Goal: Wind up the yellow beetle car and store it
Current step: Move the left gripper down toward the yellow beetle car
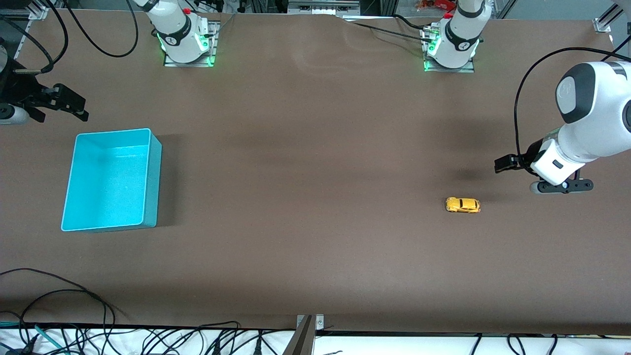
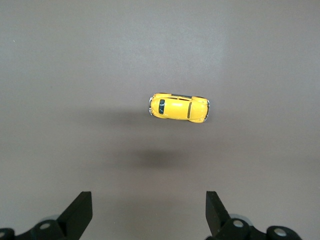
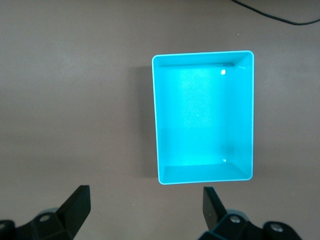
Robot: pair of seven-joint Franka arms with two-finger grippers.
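Observation:
The yellow beetle car (image 1: 463, 205) stands on its wheels on the brown table, toward the left arm's end. It also shows in the left wrist view (image 2: 179, 107), ahead of the jaws and apart from them. My left gripper (image 1: 506, 163) hangs open and empty over the table beside the car; its open jaws show in its wrist view (image 2: 148, 214). The turquoise bin (image 1: 154, 182) stands empty toward the right arm's end. My right gripper (image 1: 74, 106) hangs open and empty over the table beside the bin; its wrist view (image 3: 145, 207) looks down on the bin (image 3: 200, 115).
Black cables (image 1: 59, 296) lie along the table's edge nearest the camera. A metal bracket (image 1: 308, 330) stands at the middle of that edge. The two arm bases (image 1: 187, 42) stand along the edge farthest from the camera.

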